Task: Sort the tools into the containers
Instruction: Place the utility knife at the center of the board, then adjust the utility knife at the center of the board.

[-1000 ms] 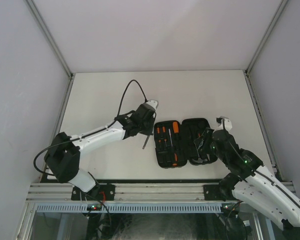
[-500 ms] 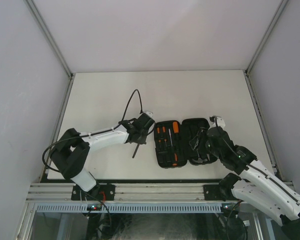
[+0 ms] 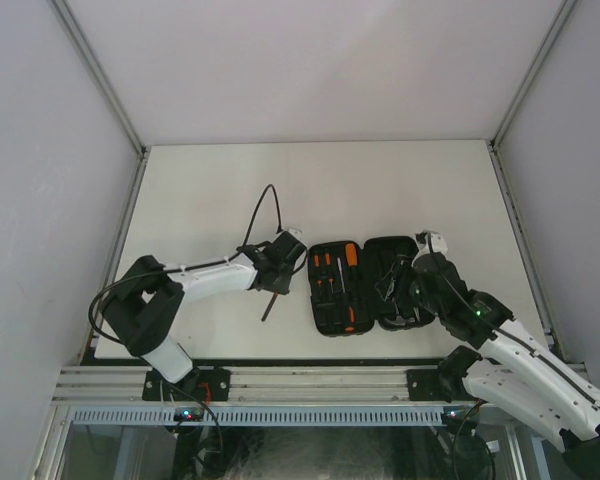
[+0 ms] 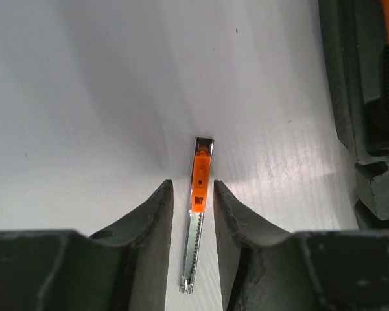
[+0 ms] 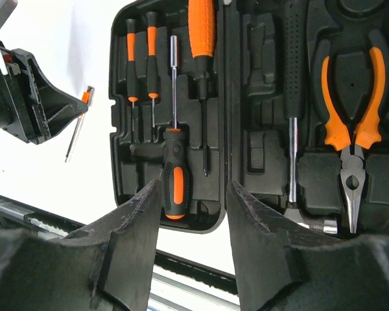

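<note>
One view, right wrist, shows pliers [image 5: 352, 155] in case [image 5: 266, 97].

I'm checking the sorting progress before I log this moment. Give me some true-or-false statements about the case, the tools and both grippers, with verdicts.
1. The tool case lies open. True.
2. The pliers lie on the bare table. False: they sit in a moulded slot inside the case.
3. A slim orange-and-metal tool lies on the table outside the case, between the jaws of the left gripper. True.
4. The right gripper grips a screwdriver. False: it hovers over the case, open and empty.
</note>
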Robot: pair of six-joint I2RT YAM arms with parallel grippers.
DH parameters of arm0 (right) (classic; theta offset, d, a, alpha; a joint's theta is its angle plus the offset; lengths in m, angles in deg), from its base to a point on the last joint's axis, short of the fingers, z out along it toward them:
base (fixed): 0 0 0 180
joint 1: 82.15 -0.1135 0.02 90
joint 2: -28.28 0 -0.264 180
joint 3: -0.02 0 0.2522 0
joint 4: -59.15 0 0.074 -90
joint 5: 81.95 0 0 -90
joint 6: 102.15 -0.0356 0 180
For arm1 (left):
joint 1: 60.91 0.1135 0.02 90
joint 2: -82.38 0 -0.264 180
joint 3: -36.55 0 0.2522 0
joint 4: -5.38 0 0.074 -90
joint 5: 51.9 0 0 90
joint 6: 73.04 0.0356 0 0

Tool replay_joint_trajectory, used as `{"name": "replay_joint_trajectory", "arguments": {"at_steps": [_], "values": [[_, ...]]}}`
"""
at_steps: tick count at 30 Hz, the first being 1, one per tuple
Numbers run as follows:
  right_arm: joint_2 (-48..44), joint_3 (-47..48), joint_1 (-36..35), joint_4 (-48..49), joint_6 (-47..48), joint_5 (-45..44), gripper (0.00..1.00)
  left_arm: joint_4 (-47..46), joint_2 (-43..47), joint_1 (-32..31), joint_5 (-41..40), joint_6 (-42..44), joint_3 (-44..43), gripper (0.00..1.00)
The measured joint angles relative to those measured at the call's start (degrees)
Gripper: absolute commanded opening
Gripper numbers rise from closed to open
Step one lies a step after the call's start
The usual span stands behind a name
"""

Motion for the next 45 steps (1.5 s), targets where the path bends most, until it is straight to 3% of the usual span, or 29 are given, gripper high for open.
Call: {"name": "replay_joint_trajectory", "arguments": {"at_steps": [6,18,25,27,32,34,37,38,45], "values": [[-1.57,-0.02,0.48,3.21,3.43,1.97,0.54,0.26,4.87,0.76,1.25,-0.26,1.38,0.37],[2.16,0.26,4.0,19.65,15.91,9.88,0.59,0.68,31.34,5.88,6.32,-0.26,1.51,0.36],[11.08,2.54,7.34,28.02,22.84,22.47,0.78,-0.39,42.64,8.57,9.03,-0.07,1.51,0.41],[13.94,3.32,6.82,31.17,25.22,24.87,0.97,-0.81,44.83,8.72,9.38,0.28,1.53,0.43],[20.59,4.7,5.4,39.01,33.9,29.57,1.0,-0.81,48.35,9.97,10.01,0.35,2.43,0.46],[23.67,5.55,4.33,41.16,38.8,31.63,1.0,0.44,48.17,11.69,10.21,0.28,2.36,0.52],[28.72,9.7,2.58,40.15,46.1,33.81,1.0,2.75,47.41,15.5,11.76,0.02,2.54,0.76],[30.75,12.02,1.84,38.97,48.94,34.42,1.0,3.02,47.34,16.87,12.66,-0.28,2.95,0.79],[42.77,25.49,-3.52,28.15,66.69,38.4,1.0,4.81,51.01,24.26,16.31,-0.76,4.72,0.78]]}}
